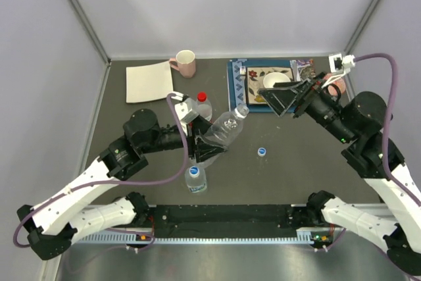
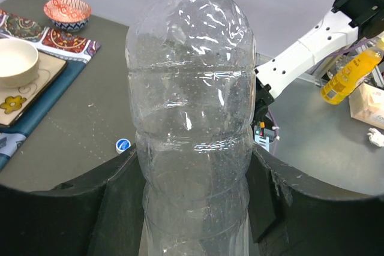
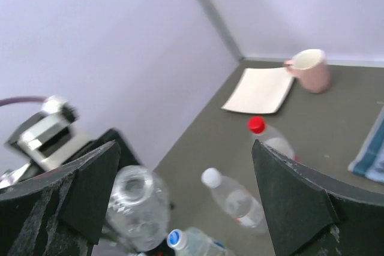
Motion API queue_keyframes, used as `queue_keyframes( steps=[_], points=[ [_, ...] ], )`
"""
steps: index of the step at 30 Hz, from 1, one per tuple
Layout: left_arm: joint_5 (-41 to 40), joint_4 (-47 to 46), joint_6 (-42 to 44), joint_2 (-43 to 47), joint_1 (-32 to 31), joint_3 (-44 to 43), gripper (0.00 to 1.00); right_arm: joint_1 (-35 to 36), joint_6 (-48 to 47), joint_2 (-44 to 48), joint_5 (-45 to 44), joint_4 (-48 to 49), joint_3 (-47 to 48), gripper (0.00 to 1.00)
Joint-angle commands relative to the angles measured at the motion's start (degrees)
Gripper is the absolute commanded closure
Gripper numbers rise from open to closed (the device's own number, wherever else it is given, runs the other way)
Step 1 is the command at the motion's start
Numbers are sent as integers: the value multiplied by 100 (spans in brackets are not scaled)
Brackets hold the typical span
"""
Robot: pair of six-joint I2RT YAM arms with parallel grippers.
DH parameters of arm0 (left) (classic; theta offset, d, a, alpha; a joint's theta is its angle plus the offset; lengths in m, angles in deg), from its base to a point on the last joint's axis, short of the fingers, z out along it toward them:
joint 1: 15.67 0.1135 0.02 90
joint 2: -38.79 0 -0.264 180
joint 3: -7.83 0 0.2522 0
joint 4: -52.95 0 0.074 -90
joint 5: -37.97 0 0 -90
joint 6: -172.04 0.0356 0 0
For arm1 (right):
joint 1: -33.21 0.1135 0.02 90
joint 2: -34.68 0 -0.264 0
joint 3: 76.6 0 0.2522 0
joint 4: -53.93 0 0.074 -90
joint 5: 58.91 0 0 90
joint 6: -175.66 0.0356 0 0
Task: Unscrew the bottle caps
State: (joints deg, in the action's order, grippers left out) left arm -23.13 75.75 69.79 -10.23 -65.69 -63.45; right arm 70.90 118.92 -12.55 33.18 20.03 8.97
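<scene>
Clamping the clear bottle (image 2: 191,88) low on its ribbed body at mid-table, the left gripper (image 1: 205,144) holds what looks light, thin-walled and easily crushed; the right gripper (image 1: 284,99) hangs open, far right.

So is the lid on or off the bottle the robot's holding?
Off. The bottle in the left hand shows an open mouth; a blue cap lies loose nearby.

The mug (image 1: 185,63) is pink, one screwed-on cap (image 1: 202,96) red, the loose cap (image 1: 262,151) blue-and-white.
</scene>
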Motion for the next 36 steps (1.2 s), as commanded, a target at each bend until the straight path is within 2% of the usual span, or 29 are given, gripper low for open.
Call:
queue_keyframes(
  steps=[1, 5, 13, 19, 25, 26, 30, 34, 36],
  points=[
    [124, -447, 30, -143, -17, -190, 48, 1, 374, -174, 1601, 615, -193, 8],
    [150, -464, -5, -257, -8, -225, 48, 54, 428, -199, 1935, 740, -334, 8],
    [247, -526, -76, -398, -8, -260, 48, 370, 269, -349, 1883, 731, -352, 13],
    [221, -535, -67, -442, -17, -295, 48, 520, 208, -446, 1857, 731, -334, 23],
    [194, -535, -49, -486, -17, -357, 48, 537, 173, -402, 1830, 713, -422, 43],
    [186, -535, -49, -495, -17, -348, 48, 546, 173, -376, 1822, 713, -448, 50],
    [151, -535, -58, -504, -17, -366, 44, 546, 155, -297, 1795, 696, -475, 66],
    [19, -535, -58, -495, -17, -357, 33, 546, 102, -253, 1751, 617, -422, 82],
    [-95, -526, -49, -460, -17, -374, 29, 537, 59, -244, 1725, 520, -352, 95]
  ],
)
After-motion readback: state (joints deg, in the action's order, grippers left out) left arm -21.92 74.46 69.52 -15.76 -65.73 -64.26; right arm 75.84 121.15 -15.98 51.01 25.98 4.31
